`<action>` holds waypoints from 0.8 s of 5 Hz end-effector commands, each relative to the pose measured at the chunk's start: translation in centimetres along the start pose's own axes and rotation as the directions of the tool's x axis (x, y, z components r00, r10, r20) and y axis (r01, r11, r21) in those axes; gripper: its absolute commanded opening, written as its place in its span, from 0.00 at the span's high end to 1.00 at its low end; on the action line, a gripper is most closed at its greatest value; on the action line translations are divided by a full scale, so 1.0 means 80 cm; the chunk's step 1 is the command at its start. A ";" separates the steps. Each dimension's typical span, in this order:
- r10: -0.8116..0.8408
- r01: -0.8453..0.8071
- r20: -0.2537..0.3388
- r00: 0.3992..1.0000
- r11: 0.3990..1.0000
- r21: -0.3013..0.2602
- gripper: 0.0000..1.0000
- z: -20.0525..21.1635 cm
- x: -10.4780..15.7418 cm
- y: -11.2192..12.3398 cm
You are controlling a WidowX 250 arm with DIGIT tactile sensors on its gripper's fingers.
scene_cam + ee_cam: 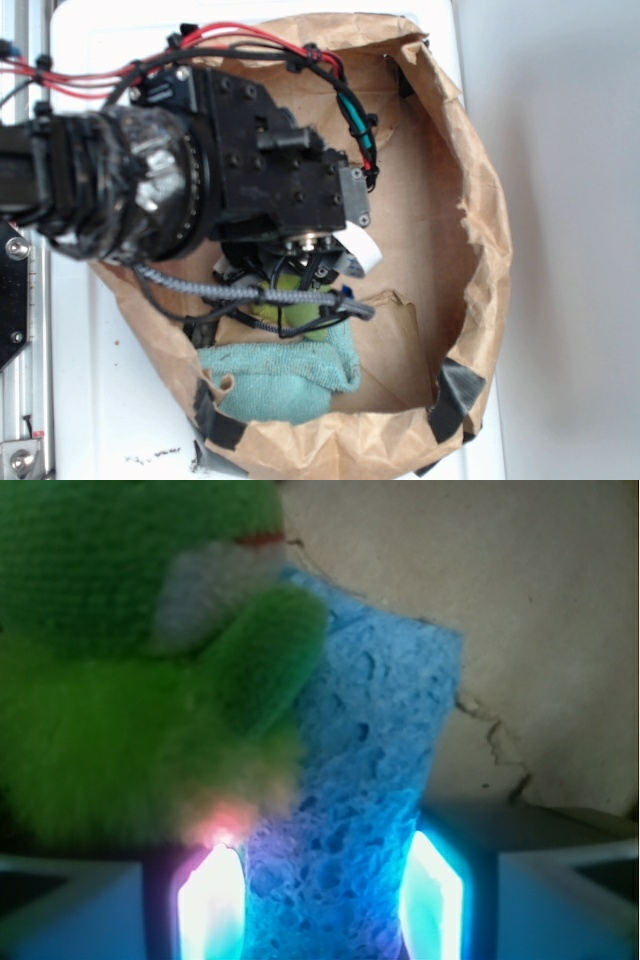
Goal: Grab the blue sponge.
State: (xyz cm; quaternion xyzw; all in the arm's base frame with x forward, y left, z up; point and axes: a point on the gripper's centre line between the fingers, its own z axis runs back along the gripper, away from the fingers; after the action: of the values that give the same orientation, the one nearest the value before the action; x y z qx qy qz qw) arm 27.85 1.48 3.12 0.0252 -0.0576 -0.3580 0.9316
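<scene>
In the wrist view the blue sponge (380, 710) stands between my two glowing fingers. It is porous and sky-blue, and it narrows where the pads press both its sides. My gripper (325, 880) is shut on it. A green plush toy (120, 680) leans against the sponge's left side and touches the left finger (210, 900). In the exterior view my gripper (300, 275) points down into a brown paper bag (480, 220). The arm hides the sponge there, apart from a small blue bit (346, 292).
A teal-green terry cloth (285, 375) lies at the bag's near side, just below the green plush toy (290, 300). The bag's crumpled walls rise all around, with black tape (455, 395) at the corners. Brown paper floor (520, 600) lies behind the sponge.
</scene>
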 end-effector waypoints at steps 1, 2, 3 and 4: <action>0.184 -0.187 0.109 0.977 0.982 0.016 1.00 0.084 0.003 0.029; 0.279 -0.280 0.143 0.950 0.960 -0.013 1.00 0.125 -0.008 0.044; 0.323 -0.322 0.160 0.933 0.946 -0.036 1.00 0.185 -0.015 0.028; 0.351 -0.344 0.192 0.916 0.936 -0.073 1.00 0.214 -0.019 0.019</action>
State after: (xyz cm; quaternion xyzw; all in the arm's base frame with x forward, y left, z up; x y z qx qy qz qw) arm 25.51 2.97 18.05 -0.0564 -0.1152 -0.2005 0.9713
